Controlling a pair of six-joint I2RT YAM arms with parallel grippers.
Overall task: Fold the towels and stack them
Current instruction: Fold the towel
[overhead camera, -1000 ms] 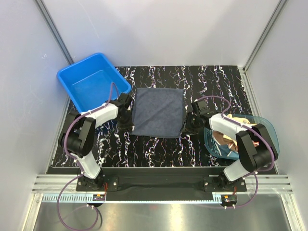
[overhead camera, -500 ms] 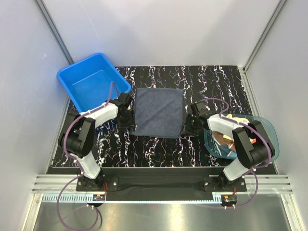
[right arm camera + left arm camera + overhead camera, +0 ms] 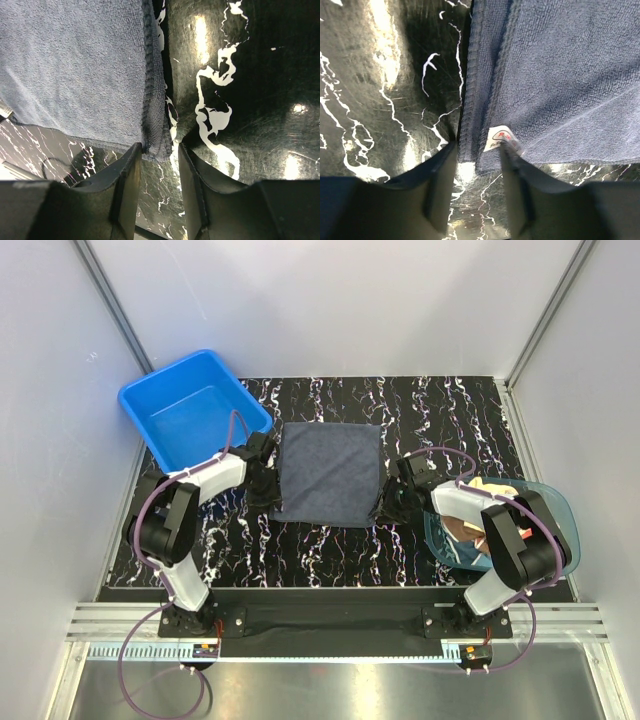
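A dark navy-grey towel (image 3: 328, 470) lies flat in the middle of the black marbled table (image 3: 330, 540). My left gripper (image 3: 266, 490) is down at its near left corner, jaws open and straddling the corner (image 3: 485, 150), whose white label (image 3: 499, 137) touches one finger. At the near right corner (image 3: 156, 142) my right gripper (image 3: 392, 502) stands open too, the hem lying against its left finger (image 3: 131, 165) and bare table beside the other. More towels, brown (image 3: 466, 527) and pale yellow (image 3: 497, 486), are bunched in the bowl at the right.
A blue plastic tub (image 3: 185, 410) stands at the back left, just beyond the left arm. The translucent teal bowl (image 3: 556, 530) sits at the right edge under the right arm's elbow. Grey walls close in the table on three sides.
The left jaws have spread wider around the towel's near left corner. The right gripper has slid a little nearer along the towel's right edge to its near corner. The towel has not moved.
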